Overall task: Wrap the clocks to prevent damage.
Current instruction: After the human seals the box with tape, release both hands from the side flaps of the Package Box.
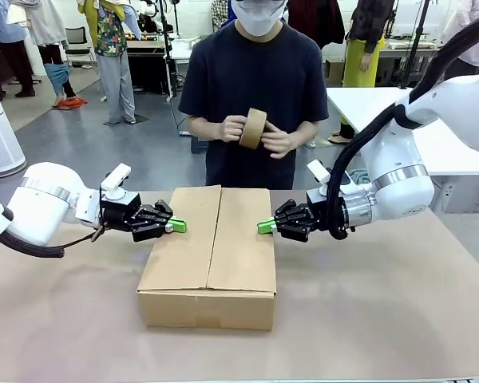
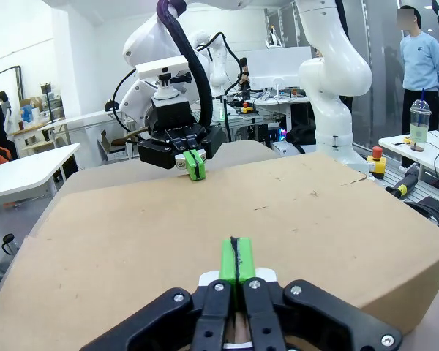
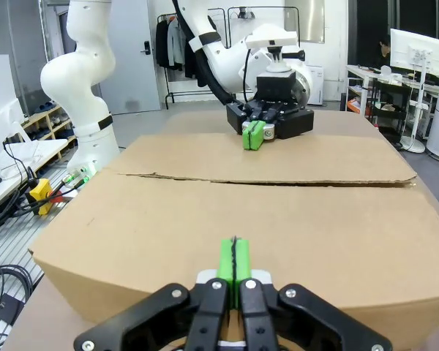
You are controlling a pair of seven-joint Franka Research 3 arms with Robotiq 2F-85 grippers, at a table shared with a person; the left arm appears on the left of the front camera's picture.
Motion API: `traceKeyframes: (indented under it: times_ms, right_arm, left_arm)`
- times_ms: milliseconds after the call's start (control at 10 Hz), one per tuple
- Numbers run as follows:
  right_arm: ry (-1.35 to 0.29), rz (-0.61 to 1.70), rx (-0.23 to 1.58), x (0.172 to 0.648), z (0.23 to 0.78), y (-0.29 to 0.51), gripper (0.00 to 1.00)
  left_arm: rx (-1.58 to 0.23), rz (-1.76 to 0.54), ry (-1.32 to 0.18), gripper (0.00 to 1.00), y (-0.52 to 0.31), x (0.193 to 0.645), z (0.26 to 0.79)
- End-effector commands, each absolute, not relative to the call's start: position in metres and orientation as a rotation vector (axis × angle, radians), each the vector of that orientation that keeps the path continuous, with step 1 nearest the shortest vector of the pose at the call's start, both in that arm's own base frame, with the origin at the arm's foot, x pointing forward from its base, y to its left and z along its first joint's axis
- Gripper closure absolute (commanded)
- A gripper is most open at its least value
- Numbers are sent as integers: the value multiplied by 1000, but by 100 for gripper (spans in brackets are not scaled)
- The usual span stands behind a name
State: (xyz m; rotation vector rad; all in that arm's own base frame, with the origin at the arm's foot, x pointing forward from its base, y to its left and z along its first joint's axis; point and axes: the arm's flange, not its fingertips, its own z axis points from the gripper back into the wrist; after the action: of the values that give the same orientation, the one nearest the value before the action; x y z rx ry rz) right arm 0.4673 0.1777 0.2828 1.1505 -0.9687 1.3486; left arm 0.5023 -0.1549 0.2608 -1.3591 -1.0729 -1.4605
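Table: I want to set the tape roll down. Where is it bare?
Bare table lies between the box and the near edge, and at both near corners. Crowded: the box's far flanks, where the shut left gripper and right gripper sit at its top edges.

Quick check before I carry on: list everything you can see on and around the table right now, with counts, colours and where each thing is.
cardboard box: one, brown, middle of the table, top flaps closed
roll: one, brown, probably packing tape, held above the far edge of the table
table: one, brown top, under the box
person's hands: two, both on the roll, at chest height at the far side
left gripper: one, black with green pads, fingers shut, at the box's left top edge
right gripper: one, black with green pads, fingers shut, at the box's right top edge
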Motion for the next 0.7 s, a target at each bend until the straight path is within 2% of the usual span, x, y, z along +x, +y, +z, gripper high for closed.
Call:
traceKeyframes:
  times_ms: [0,600]
  right_arm:
    - [-979,1341,1137,466,278,178,99]
    - [-979,1341,1137,466,278,178,99]
  left_arm:
    - [-1355,-1463,-1066,100,-157,501,258]
    - [-1355,-1463,-1066,100,-157,501,258]
